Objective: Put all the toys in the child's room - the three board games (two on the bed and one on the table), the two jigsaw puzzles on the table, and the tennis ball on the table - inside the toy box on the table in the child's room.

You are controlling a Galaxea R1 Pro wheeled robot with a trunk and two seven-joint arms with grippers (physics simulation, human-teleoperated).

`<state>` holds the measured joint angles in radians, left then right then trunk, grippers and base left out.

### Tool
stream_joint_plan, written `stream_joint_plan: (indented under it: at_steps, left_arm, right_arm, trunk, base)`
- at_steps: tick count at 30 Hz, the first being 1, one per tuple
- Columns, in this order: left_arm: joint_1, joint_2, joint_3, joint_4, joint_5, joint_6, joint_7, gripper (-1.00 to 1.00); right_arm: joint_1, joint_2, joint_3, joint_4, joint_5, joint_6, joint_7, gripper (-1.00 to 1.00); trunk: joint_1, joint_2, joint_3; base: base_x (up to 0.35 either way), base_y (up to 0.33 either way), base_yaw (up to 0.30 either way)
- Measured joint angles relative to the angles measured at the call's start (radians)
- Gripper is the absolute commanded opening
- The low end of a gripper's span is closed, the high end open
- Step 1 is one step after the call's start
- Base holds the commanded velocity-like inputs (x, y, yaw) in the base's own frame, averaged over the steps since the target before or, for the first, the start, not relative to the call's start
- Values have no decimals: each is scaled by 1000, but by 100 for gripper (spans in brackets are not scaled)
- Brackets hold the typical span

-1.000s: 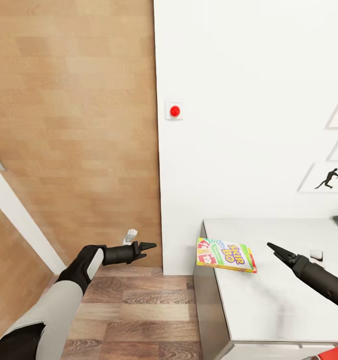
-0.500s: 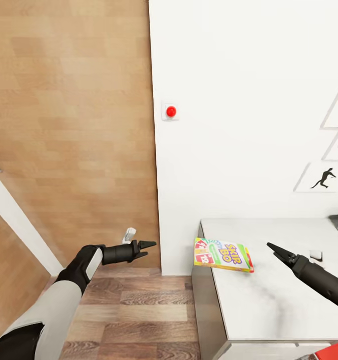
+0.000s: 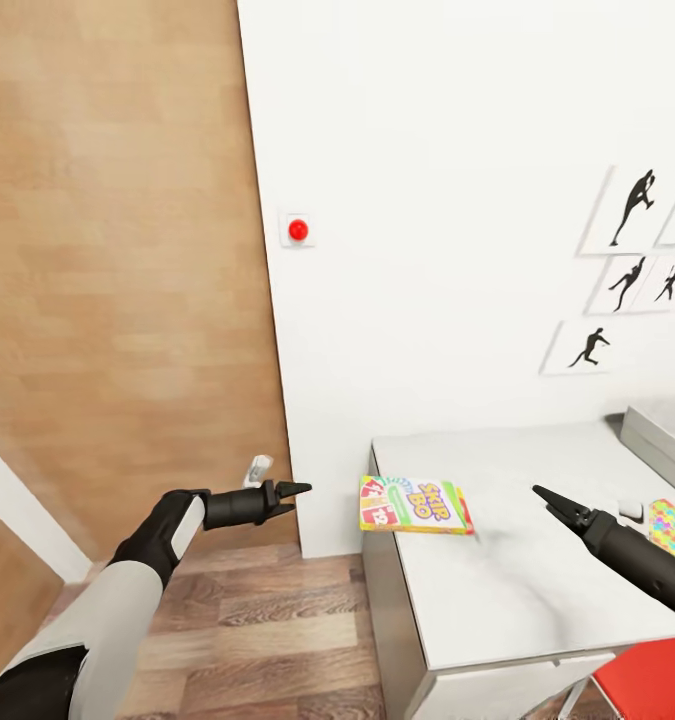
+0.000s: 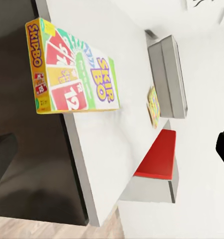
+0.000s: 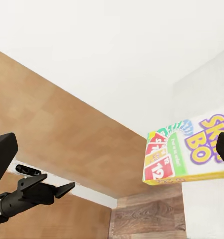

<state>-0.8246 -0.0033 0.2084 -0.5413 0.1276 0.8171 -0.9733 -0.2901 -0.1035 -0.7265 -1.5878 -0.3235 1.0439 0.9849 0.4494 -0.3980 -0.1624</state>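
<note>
A red-green-yellow "Skip-Bo" board game lies flat at the left end of the white table; it also shows in the left wrist view and the right wrist view. The light grey toy box stands at the table's far right, with a jigsaw puzzle in front of it. My left gripper hovers open over the floor, left of the table. My right gripper hangs open above the table, right of the game box. Both hold nothing. The tennis ball is out of view.
A brown wooden door fills the left, beside a white wall with a red button and black player silhouettes. A red chair seat sits under the table's near edge. Wood-plank floor lies left of the table.
The whole view has swung to the right, so the camera moved. The toy box and a jigsaw puzzle have come into sight. Both arms keep the same pose.
</note>
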Motion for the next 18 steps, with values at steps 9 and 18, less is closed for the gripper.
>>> stream_joint_plan:
  at_steps: [9,18]
  left_arm:
    - [0,0,0,0,0,0,0,100]
    - [0,0,1,-2,-1,0,-1,100]
  right_arm:
    - [0,0,0,0,0,0,0,100]
    - [0,1,2,0,0,0,0,100]
  trunk:
    - [0,0,8]
    - [0,0,9]
  base:
    - [85,55,-179]
    - [53,25,-15]
